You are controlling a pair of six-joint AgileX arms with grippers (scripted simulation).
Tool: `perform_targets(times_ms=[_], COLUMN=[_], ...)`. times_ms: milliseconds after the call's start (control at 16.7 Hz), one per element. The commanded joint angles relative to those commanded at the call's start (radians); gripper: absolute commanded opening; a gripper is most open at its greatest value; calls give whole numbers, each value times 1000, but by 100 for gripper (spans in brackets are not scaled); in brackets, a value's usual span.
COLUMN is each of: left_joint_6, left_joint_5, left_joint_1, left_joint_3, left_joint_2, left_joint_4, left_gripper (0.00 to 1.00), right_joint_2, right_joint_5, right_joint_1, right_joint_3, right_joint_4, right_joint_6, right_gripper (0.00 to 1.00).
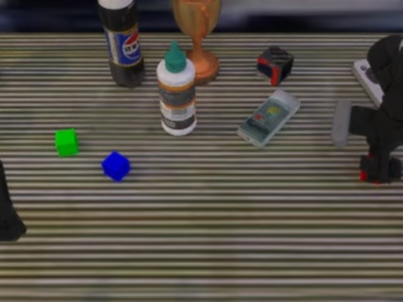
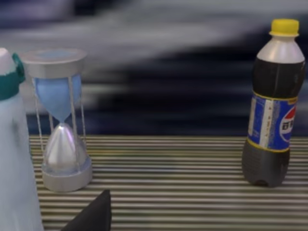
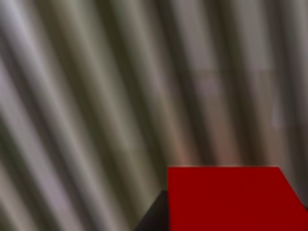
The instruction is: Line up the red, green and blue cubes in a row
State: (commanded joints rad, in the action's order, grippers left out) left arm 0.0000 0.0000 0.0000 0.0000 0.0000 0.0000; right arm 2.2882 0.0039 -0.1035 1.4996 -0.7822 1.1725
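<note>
The green cube [image 1: 66, 142] and the blue cube [image 1: 116, 166] sit apart on the striped table at the left, the blue one nearer the front. The red cube [image 3: 231, 199] is between the fingers of my right gripper [image 1: 380, 171] at the table's right edge. In the top view only slivers of this red cube [image 1: 364, 176] show under the gripper. My left gripper [image 1: 9, 223] is parked at the left edge, away from the cubes. Its wrist view shows one dark finger [image 2: 94, 214] with nothing beside it.
At the back stand a cola bottle [image 1: 124, 47], a white bottle with a green cap [image 1: 176, 94], a brown goblet-shaped piece [image 1: 198, 38] and a black cube with red patches [image 1: 275, 64]. A flat pale pack [image 1: 269, 117] lies right of centre. An hourglass [image 2: 62, 125] shows in the left wrist view.
</note>
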Motion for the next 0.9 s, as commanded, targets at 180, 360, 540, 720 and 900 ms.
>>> perform_targets(times_ms=[180,360,540,720,900], left_joint_6=[0,0,0,0,0], left_joint_5=[0,0,0,0,0], left_joint_1=[0,0,0,0,0], left_joint_3=[0,0,0,0,0], left_joint_2=[0,0,0,0,0], left_joint_4=[0,0,0,0,0], left_gripper=[100,100,100,100,100], right_joint_2=[-52,-82,-128,-153,-149], right_joint_5=[-5,-5,-6,-6,-6], right_joint_1=[0,2,-8,-9,-6], right_joint_3=[2,47,106,131,128], right_joint_4=[-52,-127,-246,-281,-279], right_joint_6=[-27,-30,-23,-25,-26], right_gripper=[0,0,0,0,0])
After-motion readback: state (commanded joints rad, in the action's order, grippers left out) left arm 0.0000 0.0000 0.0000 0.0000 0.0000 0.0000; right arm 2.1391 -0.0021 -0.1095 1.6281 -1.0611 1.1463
